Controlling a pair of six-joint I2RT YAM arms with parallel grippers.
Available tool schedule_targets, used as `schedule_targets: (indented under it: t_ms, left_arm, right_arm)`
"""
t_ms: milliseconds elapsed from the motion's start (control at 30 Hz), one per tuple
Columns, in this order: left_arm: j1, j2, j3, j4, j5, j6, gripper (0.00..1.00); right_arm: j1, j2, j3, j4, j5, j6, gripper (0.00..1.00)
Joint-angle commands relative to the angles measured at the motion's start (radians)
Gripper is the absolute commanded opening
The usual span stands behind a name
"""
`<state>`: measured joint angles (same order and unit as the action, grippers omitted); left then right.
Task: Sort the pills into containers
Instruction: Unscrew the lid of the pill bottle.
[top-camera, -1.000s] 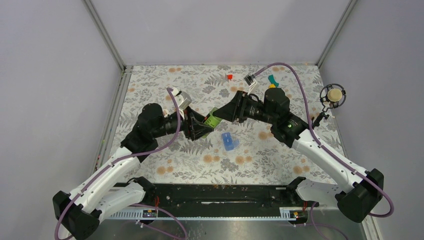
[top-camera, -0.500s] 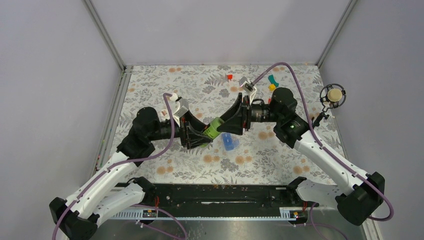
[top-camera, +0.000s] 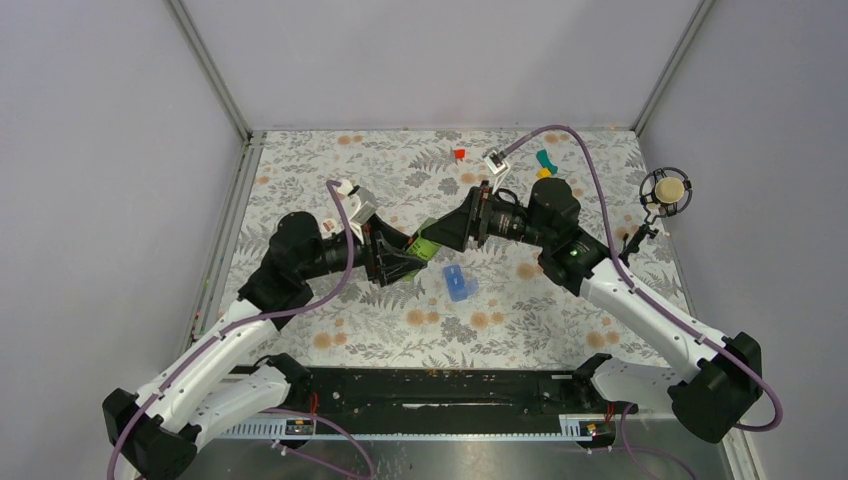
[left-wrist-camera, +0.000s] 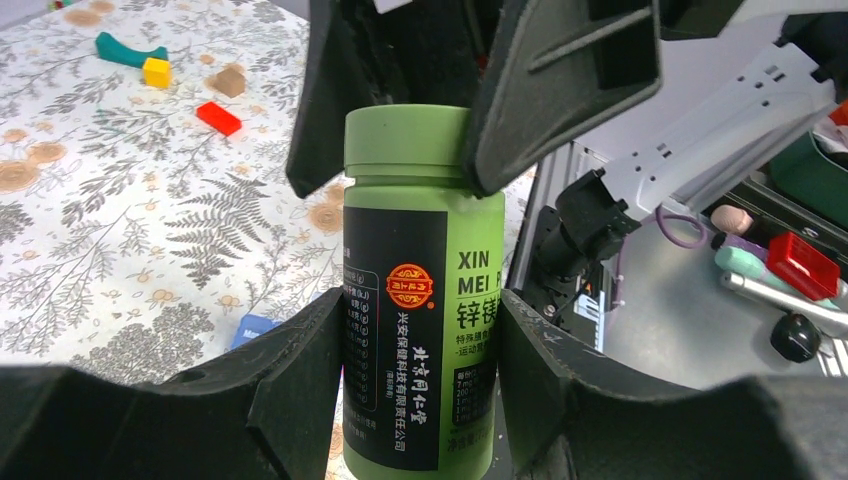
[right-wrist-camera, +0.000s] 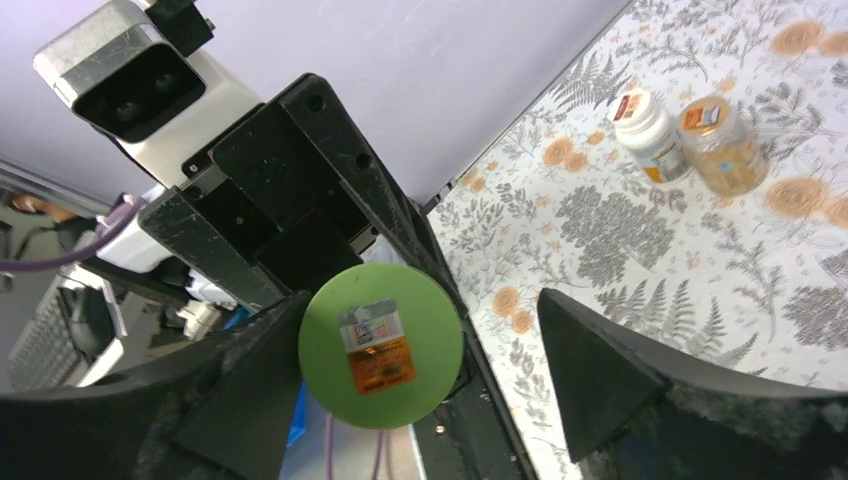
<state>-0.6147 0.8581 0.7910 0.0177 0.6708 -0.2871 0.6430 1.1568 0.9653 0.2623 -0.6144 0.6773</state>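
Observation:
A green pill bottle (top-camera: 424, 243) with a black label hangs above the table's middle. My left gripper (top-camera: 400, 258) is shut on its body (left-wrist-camera: 420, 300). My right gripper (top-camera: 450, 232) is open around the green cap (right-wrist-camera: 381, 345): one finger lies close to the cap's edge, the other stands well away. The blue translucent containers box (top-camera: 460, 283) lies on the cloth just right of and below the bottle, and its corner (left-wrist-camera: 250, 328) shows past my left finger. No pills are in view.
A red block (top-camera: 459, 154), a teal piece (top-camera: 544, 158) and a yellow block (top-camera: 543, 174) lie at the far side. A white-capped bottle (right-wrist-camera: 648, 125) and an amber jar (right-wrist-camera: 722, 140) stand together on the cloth. A microphone (top-camera: 665, 190) is at the right edge.
My right gripper's jaws have spread wide off the bottle's cap. Both arms are still at about the same height. The left grip is unchanged.

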Motion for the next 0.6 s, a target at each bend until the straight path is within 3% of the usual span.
schedule_targets:
  t_ms: [0, 133, 233, 333, 567]
  left_arm:
    - [0.001, 0.006, 0.000, 0.090, -0.084, -0.001, 0.00]
    - [0.003, 0.015, -0.001, 0.091, -0.097, -0.012, 0.00]
    - [0.003, 0.014, -0.004, 0.082, -0.085, -0.015, 0.00]
    - [0.005, 0.008, -0.014, 0.093, -0.053, -0.029, 0.00]
    - [0.009, 0.015, -0.039, 0.167, 0.097, -0.087, 0.00]
  right_arm:
    - [0.023, -0.010, 0.014, -0.006, 0.073, 0.070, 0.81]
    - [0.022, -0.023, 0.008, -0.003, 0.063, 0.085, 0.57]
    - [0.019, -0.042, 0.004, -0.008, 0.054, 0.032, 0.47]
    - [-0.008, -0.064, 0.005, -0.004, 0.011, -0.037, 0.49]
    - [-0.093, -0.098, -0.003, 0.106, -0.371, -0.223, 0.56]
